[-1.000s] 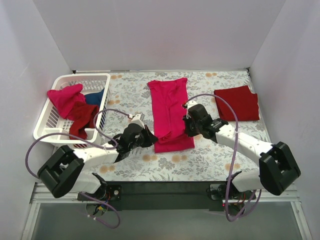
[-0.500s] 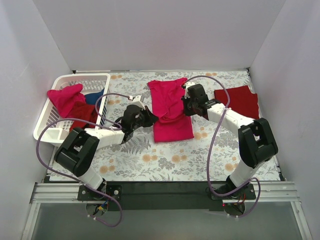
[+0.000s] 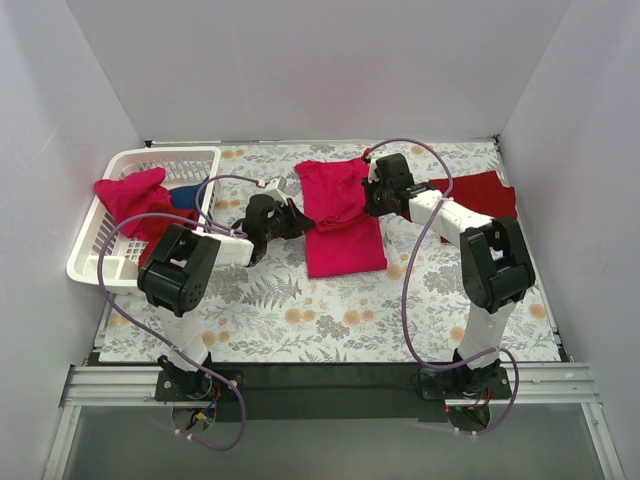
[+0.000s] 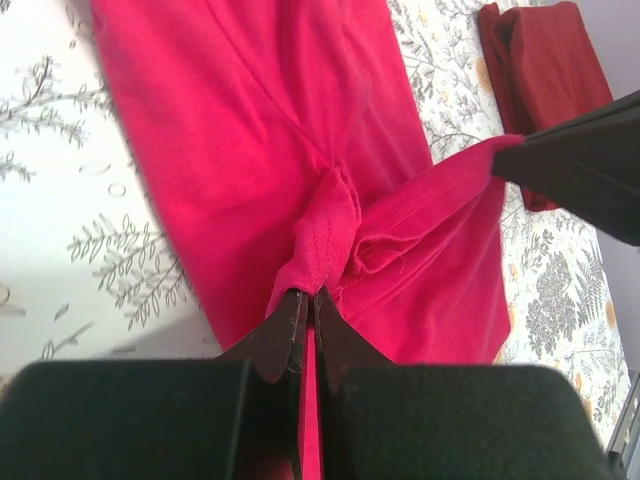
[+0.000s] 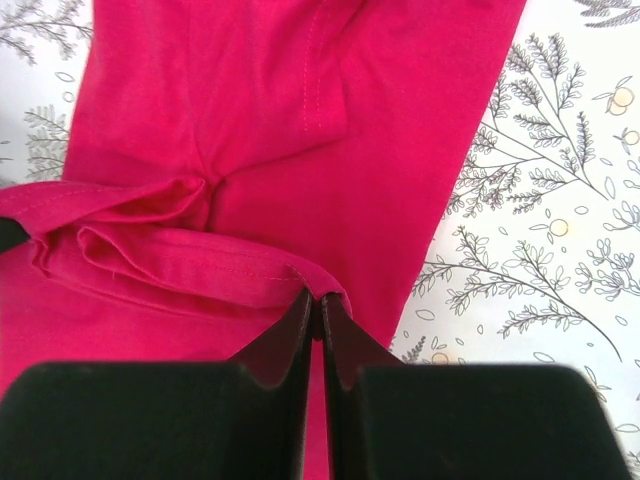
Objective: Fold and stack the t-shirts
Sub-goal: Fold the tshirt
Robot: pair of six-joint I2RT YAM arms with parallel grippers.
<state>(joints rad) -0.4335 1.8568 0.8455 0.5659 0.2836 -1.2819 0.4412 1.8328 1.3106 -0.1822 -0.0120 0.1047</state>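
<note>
A bright pink-red t-shirt (image 3: 342, 215) lies lengthwise in the middle of the floral table, its near hem lifted and carried over its middle. My left gripper (image 3: 300, 222) is shut on the hem's left corner (image 4: 322, 240). My right gripper (image 3: 372, 205) is shut on the hem's right corner (image 5: 300, 280). The hem stretches between the two grippers above the shirt. A folded dark maroon-red t-shirt (image 3: 478, 204) lies at the back right, also in the left wrist view (image 4: 545, 70). More shirts, pink-red (image 3: 130, 195), maroon (image 3: 172, 232) and blue (image 3: 190, 192), lie in the basket.
A white lattice basket (image 3: 100, 245) stands at the back left of the table. White walls close the table at the back and both sides. The floral cloth (image 3: 330, 320) covers the table.
Both grippers have moved away from the near edge toward the back, carrying the pink-red shirt's near hem up and over its middle. The shirt's visible length has shortened.
</note>
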